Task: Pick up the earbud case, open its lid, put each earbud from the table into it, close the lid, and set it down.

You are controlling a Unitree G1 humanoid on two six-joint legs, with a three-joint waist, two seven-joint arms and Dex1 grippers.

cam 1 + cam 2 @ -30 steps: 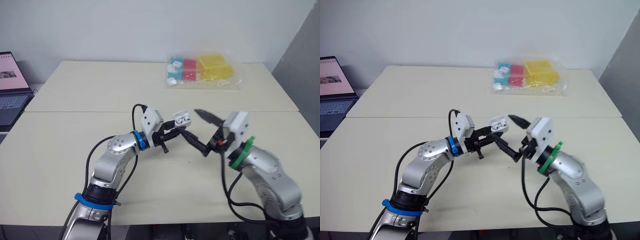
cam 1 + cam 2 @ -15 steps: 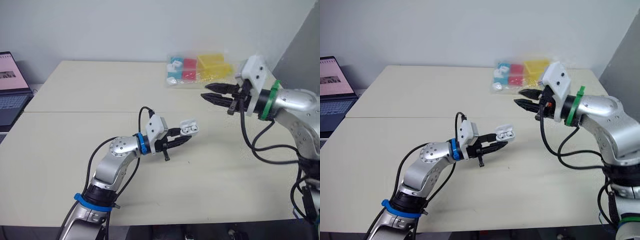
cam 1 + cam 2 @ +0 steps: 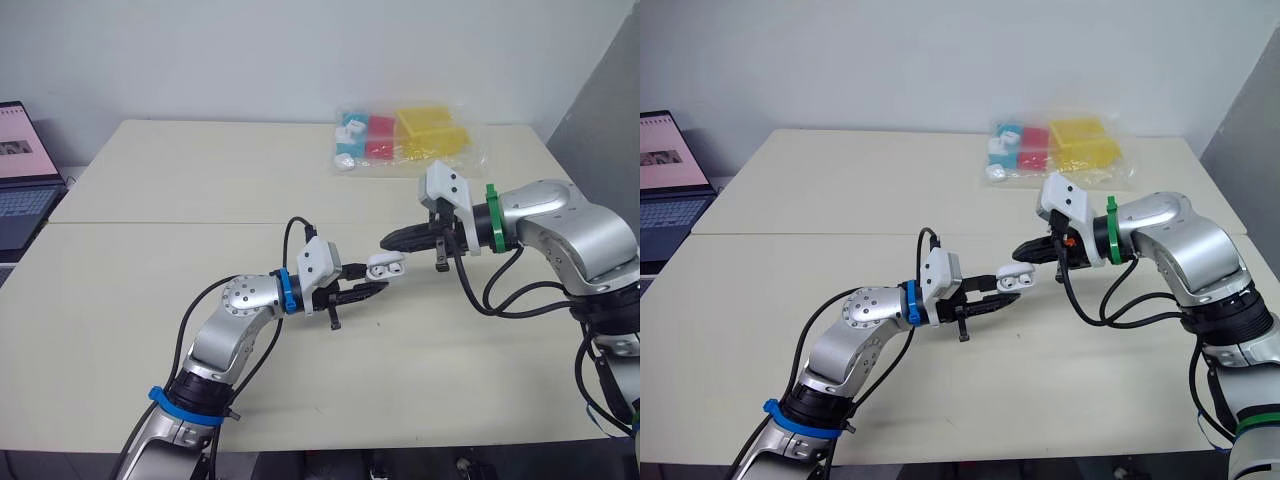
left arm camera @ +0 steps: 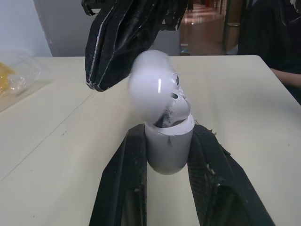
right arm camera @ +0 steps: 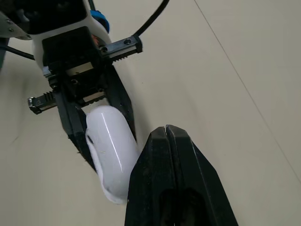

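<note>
Two tools meet above the desk (image 3: 150, 200).
The left tool (image 3: 372, 288) clamps the earbud case (image 3: 385, 266), lid raised, two earbuds inside. The right tool (image 3: 388, 241), fingers pressed together, reaches in at the lid from the right.

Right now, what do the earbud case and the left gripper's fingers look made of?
Earbud case: likely glossy white plastic; a bright highlight streaks its lid. Left gripper's fingers: seemingly matte black plastic, with fine layered ridges, possibly printed.
</note>
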